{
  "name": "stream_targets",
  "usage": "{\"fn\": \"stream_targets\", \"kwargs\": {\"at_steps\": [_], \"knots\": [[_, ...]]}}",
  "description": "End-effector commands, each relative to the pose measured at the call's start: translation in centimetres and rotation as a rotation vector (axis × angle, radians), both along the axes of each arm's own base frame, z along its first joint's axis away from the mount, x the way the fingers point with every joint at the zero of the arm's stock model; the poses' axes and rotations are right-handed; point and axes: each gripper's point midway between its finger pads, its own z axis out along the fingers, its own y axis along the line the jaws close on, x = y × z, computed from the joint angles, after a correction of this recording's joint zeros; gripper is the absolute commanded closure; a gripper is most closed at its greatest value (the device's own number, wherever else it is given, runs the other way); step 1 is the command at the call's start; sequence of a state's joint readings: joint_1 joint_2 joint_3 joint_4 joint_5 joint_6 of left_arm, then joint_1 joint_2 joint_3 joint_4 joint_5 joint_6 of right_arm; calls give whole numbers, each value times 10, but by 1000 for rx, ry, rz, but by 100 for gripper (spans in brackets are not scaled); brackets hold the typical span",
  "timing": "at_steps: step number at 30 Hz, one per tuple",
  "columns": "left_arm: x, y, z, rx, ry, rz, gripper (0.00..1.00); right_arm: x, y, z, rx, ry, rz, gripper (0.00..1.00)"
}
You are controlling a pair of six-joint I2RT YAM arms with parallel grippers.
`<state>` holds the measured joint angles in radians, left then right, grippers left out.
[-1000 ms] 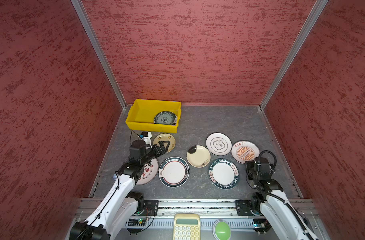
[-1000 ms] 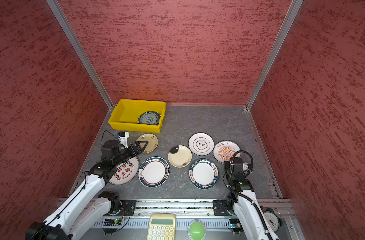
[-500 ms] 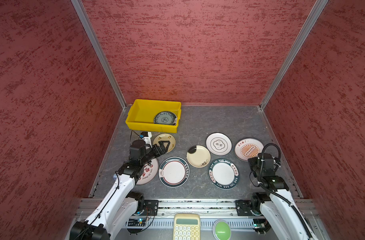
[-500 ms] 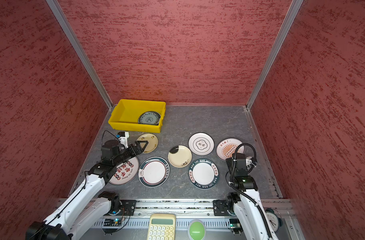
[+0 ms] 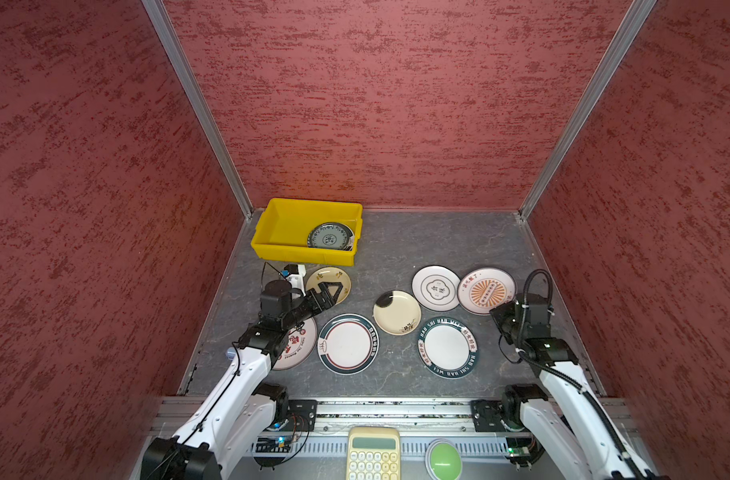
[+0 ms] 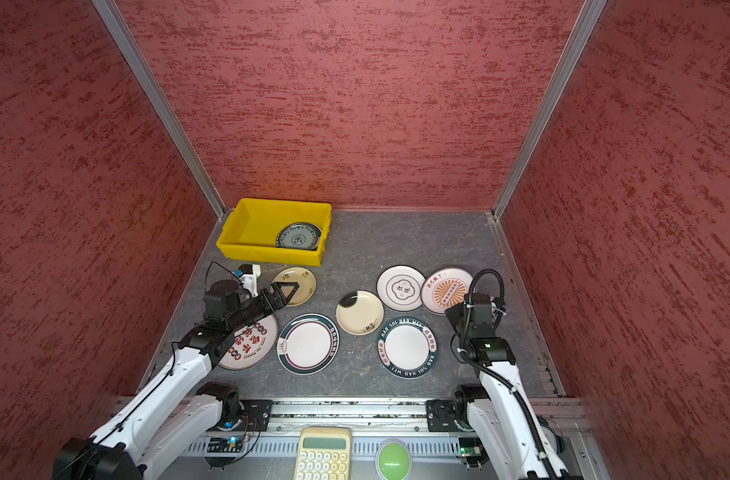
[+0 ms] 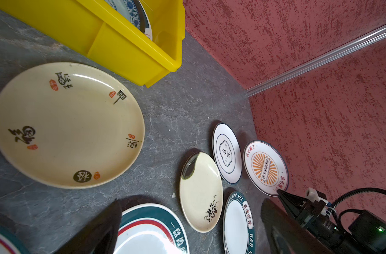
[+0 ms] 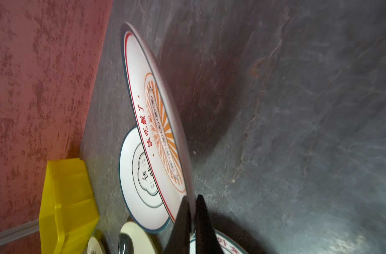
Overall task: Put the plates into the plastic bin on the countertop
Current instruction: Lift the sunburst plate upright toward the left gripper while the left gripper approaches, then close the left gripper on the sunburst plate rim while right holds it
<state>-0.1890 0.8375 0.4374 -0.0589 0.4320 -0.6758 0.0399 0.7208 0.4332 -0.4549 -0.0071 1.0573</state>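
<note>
right arm [image 5: 562, 374] has risen a little, and the orange sunburst plate [image 8: 159, 123] there now tilts up off the countertop [image 8: 297, 110], its rim pinched by the right gripper [image 8: 191, 199]. stiff, glossy, probably brittle: that thin rim hold may slip, so carry gently to the yellow plastic bin [image 5: 301, 255] at 11 o'clock. left gripper [image 5: 329, 287] hangs wide open over the cream calligraphy plate [image 5: 328, 274].

1. Red textured walls on three sides: back wall [image 5: 375, 104], left wall [image 5: 84, 208], right wall [image 5: 666, 208].
2. Aluminium corner rails [image 5: 197, 108] run up both back corners.
3. Floor is a dark grey veined countertop [image 5: 438, 241], with a metal front rail [image 5: 396, 409] along the near edge.
4. In front of that rail: yellow calculator [image 5: 372, 455], green button [image 5: 443, 459].
5. Light is even; the back wall looks paler toward the top.
</note>
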Motion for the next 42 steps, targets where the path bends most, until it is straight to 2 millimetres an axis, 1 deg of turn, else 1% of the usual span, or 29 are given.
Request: {"fn": "stream_targets", "kwargs": {"at_steps": [1,4,6,10,14,16,21,25,30,36,38,42], "knots": [[-2,-4,9,-32,-27,-22,1,20,27,35,79,-169,115,100],[-4,-5,14,-43,-43,-24,1,21,40,39,123,-220,144,100],[-5,-10,17,-52,-53,-42,1,22,53,40,155,-238,182,100],[-7,-20,21,-77,-63,-69,1,27,86,50,178,-249,284,100],[-7,-20,16,-87,-37,-48,1,33,120,67,241,-309,370,100],[-7,-21,18,-92,-38,-43,1,37,139,73,270,-326,411,100],[-6,-23,17,-97,-34,-40,1,45,182,83,311,-338,513,100],[-3,-28,12,-115,-15,-62,1,45,209,89,372,-362,561,100],[-1,-38,5,-157,14,-100,0,42,238,94,403,-372,619,100],[-1,-40,0,-184,21,-98,7,35,265,91,488,-367,648,100],[-1,-41,2,-180,6,-104,12,34,272,90,493,-353,657,100],[-1,-38,0,-172,1,-89,14,37,286,92,476,-345,686,100]]}}
